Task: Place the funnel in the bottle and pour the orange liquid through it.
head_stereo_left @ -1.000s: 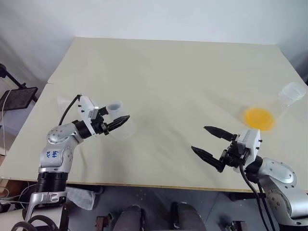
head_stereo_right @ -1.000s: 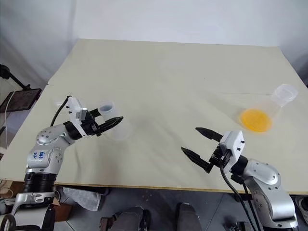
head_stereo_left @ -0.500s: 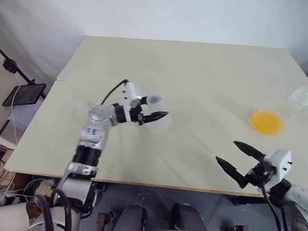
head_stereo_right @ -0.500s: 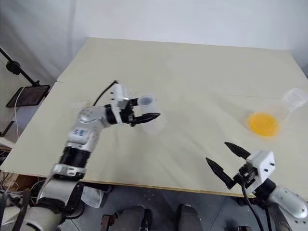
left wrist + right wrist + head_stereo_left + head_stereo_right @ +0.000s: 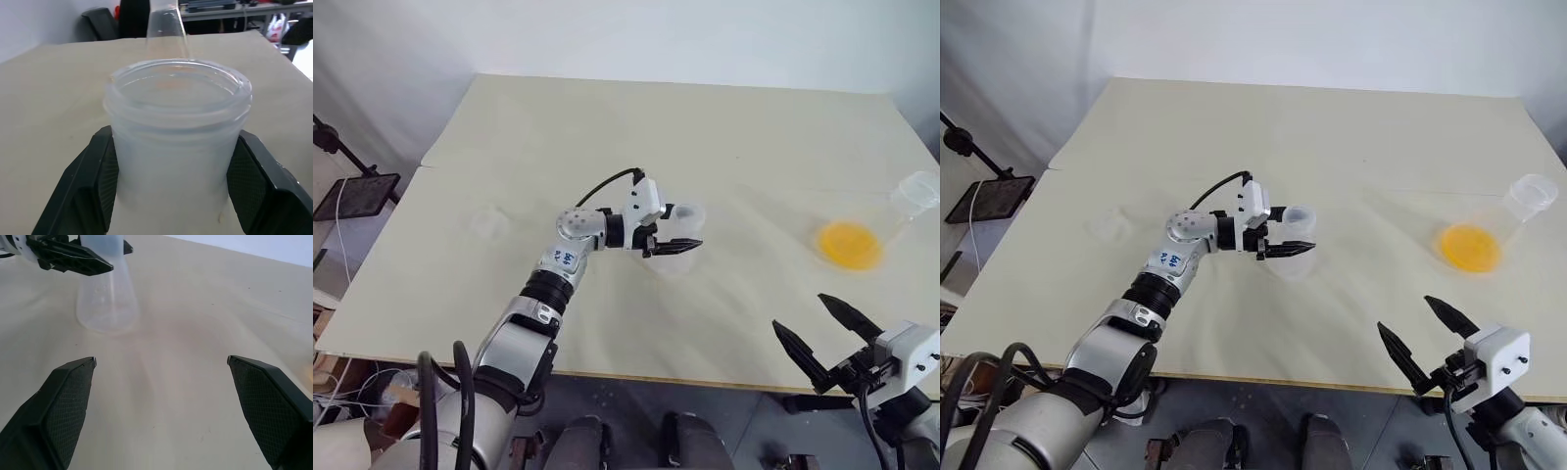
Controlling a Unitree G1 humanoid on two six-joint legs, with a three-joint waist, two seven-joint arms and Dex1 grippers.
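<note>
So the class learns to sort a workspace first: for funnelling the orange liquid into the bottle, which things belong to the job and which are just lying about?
Job: small clear colourless bottle; faint small clear funnel; shallow bright orange liquid; large clear conical flask holding it.
Lying about: black flat panel on a stand, beside the cream table.
</note>
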